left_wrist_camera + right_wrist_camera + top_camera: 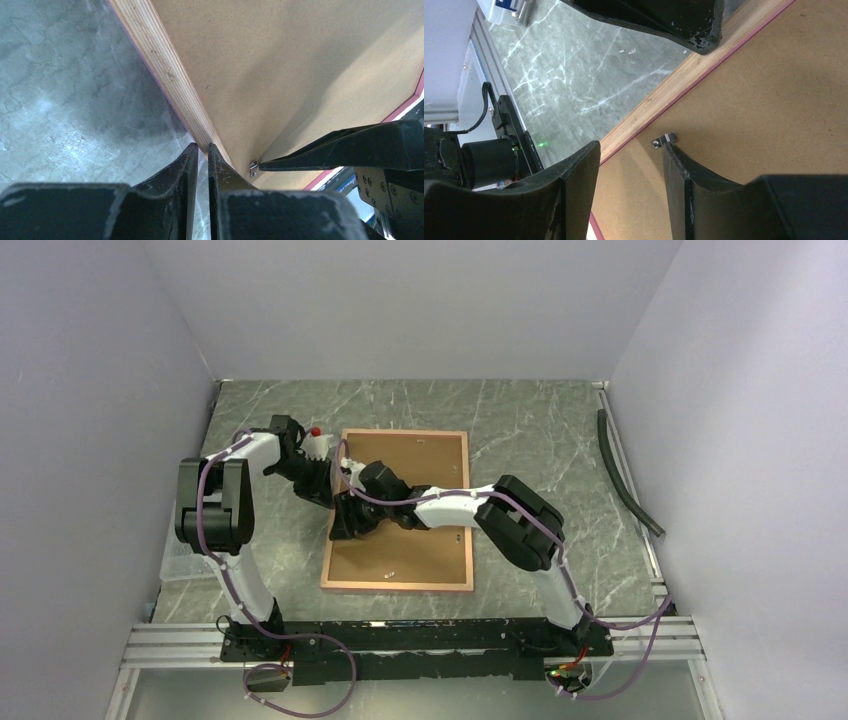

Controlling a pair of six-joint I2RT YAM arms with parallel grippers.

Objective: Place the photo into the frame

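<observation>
Top external view shows the frame [400,586] lying rear side up on the marble tabletop [540,430], its brown backing board [410,560] sitting inside the narrow pink border. Both arms meet at the frame's left edge. From the left wrist, the left end effector [201,147] is almost closed, with only a thin slit between its fingers. Its tips are at the light wooden rim, and I cannot tell whether they pinch it. From the right wrist, the right end effector [631,145] is open. One finger is over the rim, and the other is on the board, just beside a small metal tab [665,138].
</observation>
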